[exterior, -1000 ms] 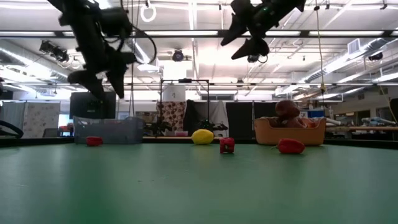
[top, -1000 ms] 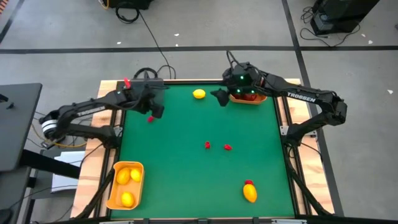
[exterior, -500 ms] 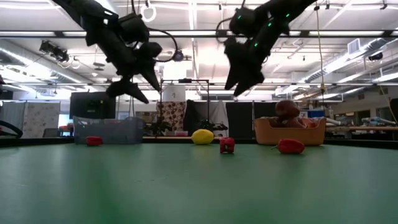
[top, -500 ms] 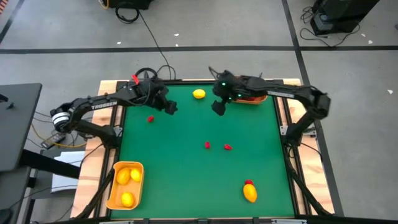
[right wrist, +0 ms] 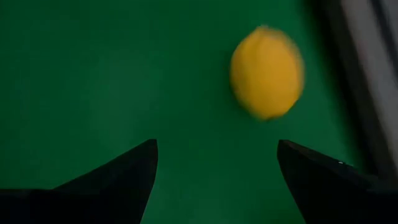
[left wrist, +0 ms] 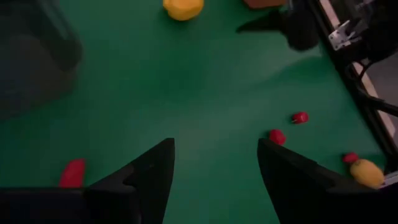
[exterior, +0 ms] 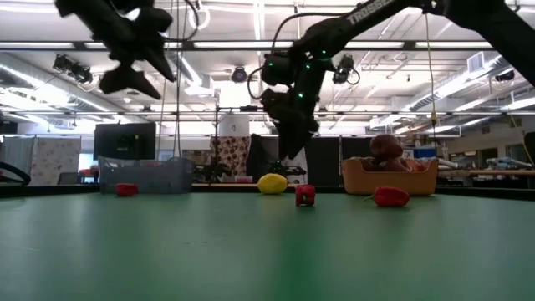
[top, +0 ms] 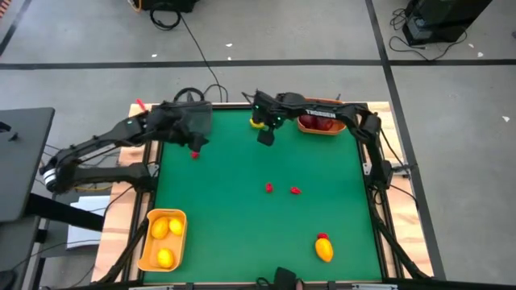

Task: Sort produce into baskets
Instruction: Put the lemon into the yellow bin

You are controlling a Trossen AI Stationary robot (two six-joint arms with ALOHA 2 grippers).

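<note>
I see the green desk as my landmark. At its far right corner sits the orange basket of dark red fruit; at its near left corner, a second orange basket with three lemons. The grey tray rests at the far left corner. My right tool hangs above the desk's far edge, fingers spread and empty, just beside a loose lemon. My left tool hovers near the tray — fingers apart, pinching nothing. A small red bit lies below it.
</note>
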